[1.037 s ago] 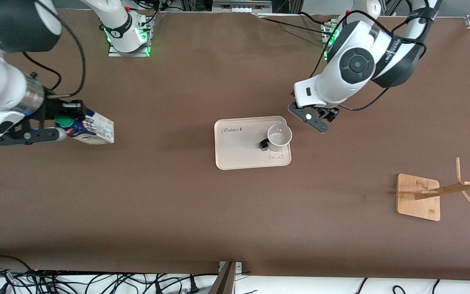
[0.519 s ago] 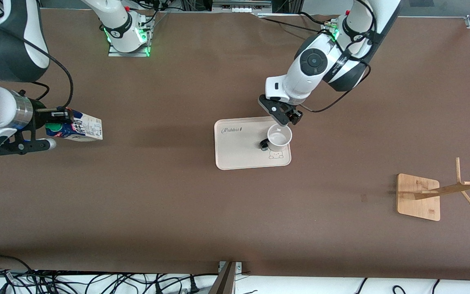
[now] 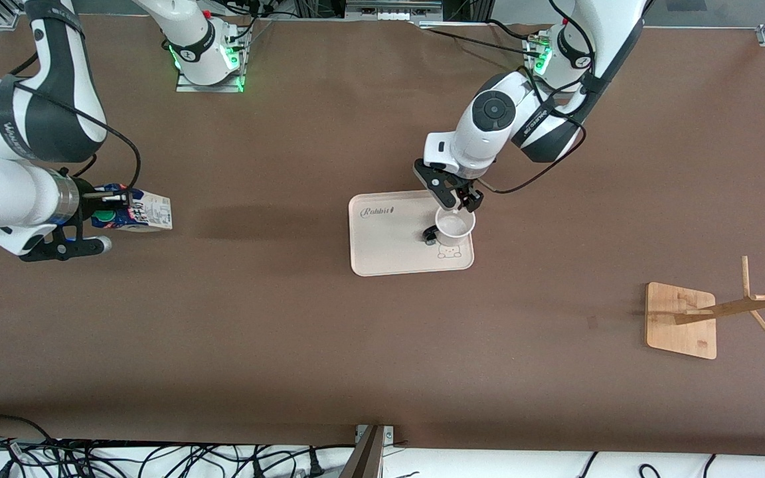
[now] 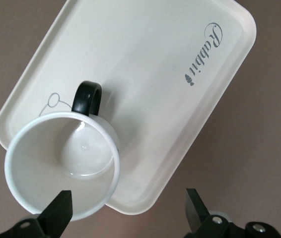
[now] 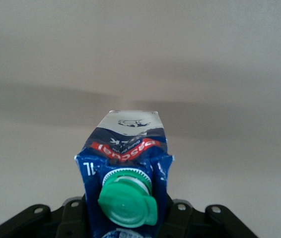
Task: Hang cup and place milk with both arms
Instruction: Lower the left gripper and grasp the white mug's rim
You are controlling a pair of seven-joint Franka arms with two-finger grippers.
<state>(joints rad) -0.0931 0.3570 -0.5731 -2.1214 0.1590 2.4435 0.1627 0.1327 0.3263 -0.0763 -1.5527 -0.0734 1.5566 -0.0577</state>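
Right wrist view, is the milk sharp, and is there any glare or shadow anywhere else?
Right wrist view: the milk is sharp, the table soft with dark shadow bands. Left wrist view: a small glint inside the cup. Front view: soft shadow on the table beside the milk.

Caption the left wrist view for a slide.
Open left gripper poised over the upright white cup on the cream tray, black handle showing.

The right gripper point(image 3: 100, 209) holds the milk point(image 3: 135, 214) roughly upright over the table's right-arm end; the left gripper point(image 3: 457, 199) hangs above the cup point(image 3: 454, 224) on the tray point(image 3: 389, 245)
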